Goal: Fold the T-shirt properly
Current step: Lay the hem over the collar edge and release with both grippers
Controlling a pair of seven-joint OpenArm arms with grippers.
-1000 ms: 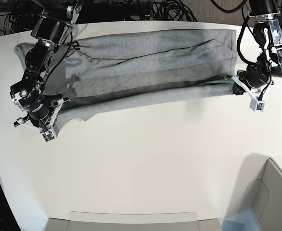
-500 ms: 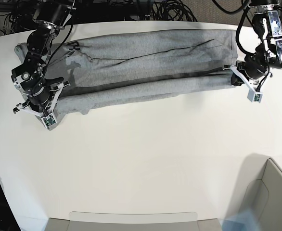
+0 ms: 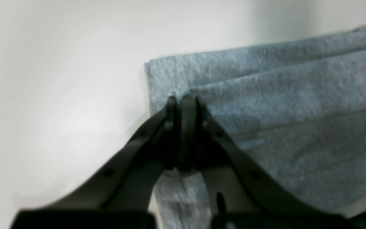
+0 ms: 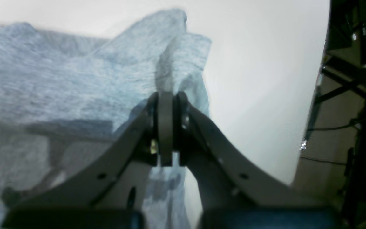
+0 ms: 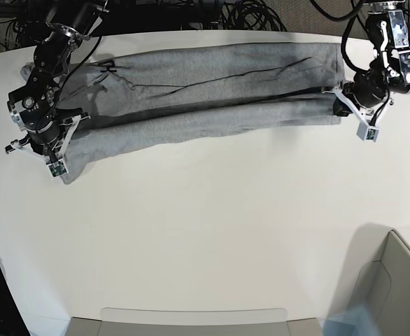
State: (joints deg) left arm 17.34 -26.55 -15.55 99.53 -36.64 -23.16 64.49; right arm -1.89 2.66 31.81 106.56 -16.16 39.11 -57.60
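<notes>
The light grey T-shirt (image 5: pixel 205 91) lies stretched across the far side of the white table, its near long edge doubled over towards the far edge. No lettering shows. My left gripper (image 5: pixel 341 106) is shut on the shirt's right end; the left wrist view shows its jaws (image 3: pixel 181 101) pinched on a fold of grey cloth (image 3: pixel 281 105). My right gripper (image 5: pixel 61 164) is shut on the shirt's left end; the right wrist view shows its jaws (image 4: pixel 165 98) closed on bunched cloth (image 4: pixel 75 76). Both ends are held slightly above the table.
The white table (image 5: pixel 205 231) reaches forward from the shirt. A grey bin corner (image 5: pixel 394 280) stands at the front right and a flat grey tray edge (image 5: pixel 191 318) at the front. Black cables (image 5: pixel 247 17) lie behind the table.
Both grippers have moved towards the far edge with the shirt's near edge, so the fold lies further over the shirt. The right gripper also shifted outward to the left.
</notes>
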